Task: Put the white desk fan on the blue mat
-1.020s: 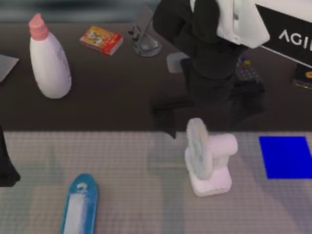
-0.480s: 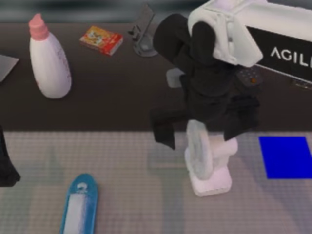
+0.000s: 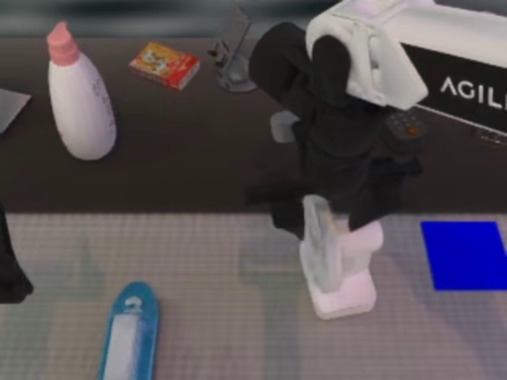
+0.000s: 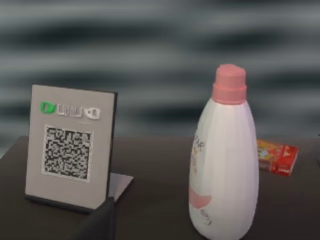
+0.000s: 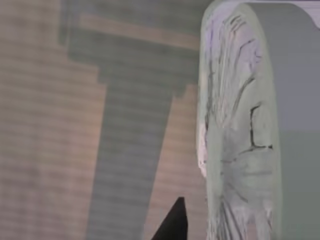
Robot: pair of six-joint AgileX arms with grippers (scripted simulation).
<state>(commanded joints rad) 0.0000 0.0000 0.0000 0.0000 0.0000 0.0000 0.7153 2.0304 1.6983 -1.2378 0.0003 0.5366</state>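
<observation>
The fan (image 3: 339, 265) stands upright on the desk (image 3: 206, 261) right of centre, grilled head facing the desk's left, motor housing pointing toward the mat (image 3: 465, 255). The mat lies flat near the right edge, apart from the fan, so the carry runs rightward along the housing's axis. The right gripper (image 3: 333, 218) hangs directly over the fan's head, fingers straddling it; whether they have clenched on it I cannot tell. The right arm is far nearer; the left gripper is out of sight, its arm parked at the left edge, facing a bottle (image 4: 225, 160).
</observation>
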